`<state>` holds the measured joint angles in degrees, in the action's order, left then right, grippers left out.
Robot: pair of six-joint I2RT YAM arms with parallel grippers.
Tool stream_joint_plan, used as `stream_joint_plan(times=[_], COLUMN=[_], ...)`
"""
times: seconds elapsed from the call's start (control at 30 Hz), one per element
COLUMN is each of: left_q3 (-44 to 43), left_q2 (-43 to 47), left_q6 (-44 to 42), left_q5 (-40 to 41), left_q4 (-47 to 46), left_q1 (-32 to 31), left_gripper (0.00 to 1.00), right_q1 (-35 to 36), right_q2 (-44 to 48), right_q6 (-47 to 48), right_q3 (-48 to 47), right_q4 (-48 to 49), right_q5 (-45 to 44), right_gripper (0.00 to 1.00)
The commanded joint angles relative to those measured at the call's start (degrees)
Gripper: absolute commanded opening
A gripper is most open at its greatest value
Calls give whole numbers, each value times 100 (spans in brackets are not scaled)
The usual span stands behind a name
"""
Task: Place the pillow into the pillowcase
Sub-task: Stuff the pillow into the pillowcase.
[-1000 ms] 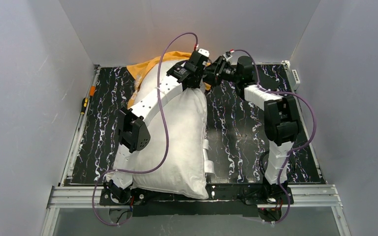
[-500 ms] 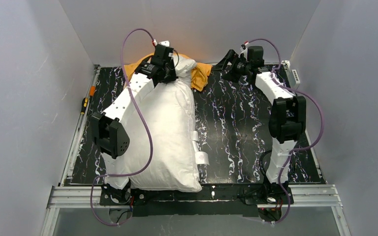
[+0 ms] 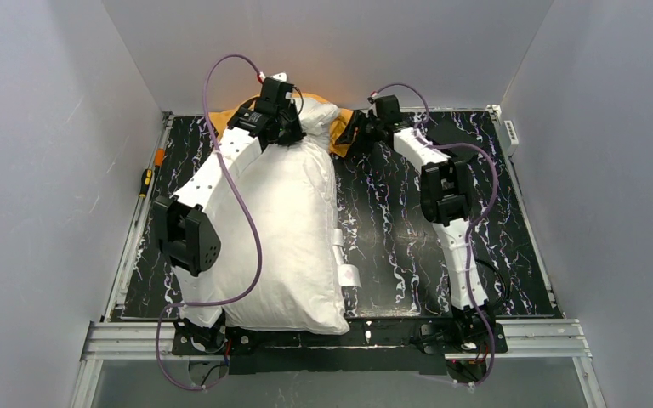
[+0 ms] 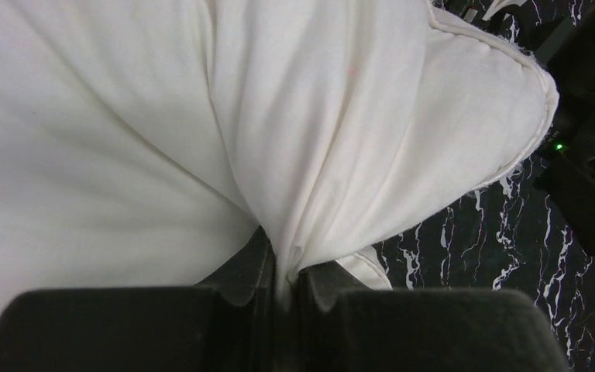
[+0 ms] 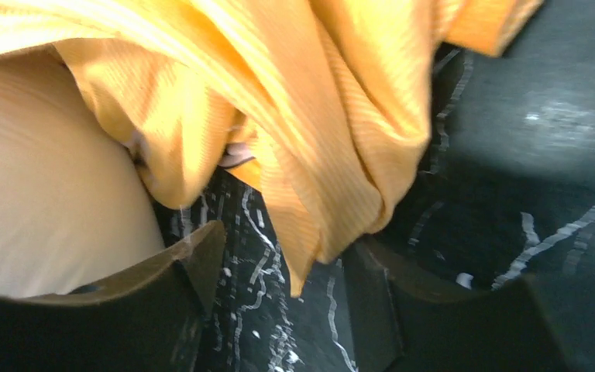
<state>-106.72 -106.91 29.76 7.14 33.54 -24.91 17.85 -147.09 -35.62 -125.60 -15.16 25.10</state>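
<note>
The left gripper pinched a fold of the pillow, which lay lengthwise on the table, its far end against the bunched pillowcase at the back. The right gripper stood open, the pillowcase's orange edge hanging between its jaws.

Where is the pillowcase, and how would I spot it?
Find the black marbled table; a big white pillow lies along its left half. At the pillow's far end, the pillowcase is bunched up. It is the only orange cloth there.
</note>
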Motion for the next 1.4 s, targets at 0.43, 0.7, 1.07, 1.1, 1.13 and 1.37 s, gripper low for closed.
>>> stream_joint_plan(times=[0.43, 0.7, 1.07, 1.1, 1.13, 1.37], left_q3=[1, 123, 724, 780, 825, 889], left_q2=[690, 733, 955, 973, 983, 1090], left_q6=[-103, 81, 488, 517, 536, 443], left_q5=[-250, -1134, -2438, -2585, -2687, -2839], left_q4=[889, 1188, 1287, 1232, 1200, 1163], left_q1=[178, 162, 161, 156, 160, 155], left_gripper=[0, 0, 0, 0, 0, 0], right_q1=[-209, -307, -352, -352, -349, -51], right_q2=[2017, 4209, 5115, 5006, 4899, 3956], right_q6=[128, 917, 1961, 1962, 1914, 1667], right_q3=[2105, 4461, 4322, 4118, 3943, 2900], right_q4=[-282, -1720, -3378, -3377, -3312, -2743], right_q5=[876, 1057, -43, -33, 41, 324], right_gripper=[1, 1, 69, 74, 75, 60])
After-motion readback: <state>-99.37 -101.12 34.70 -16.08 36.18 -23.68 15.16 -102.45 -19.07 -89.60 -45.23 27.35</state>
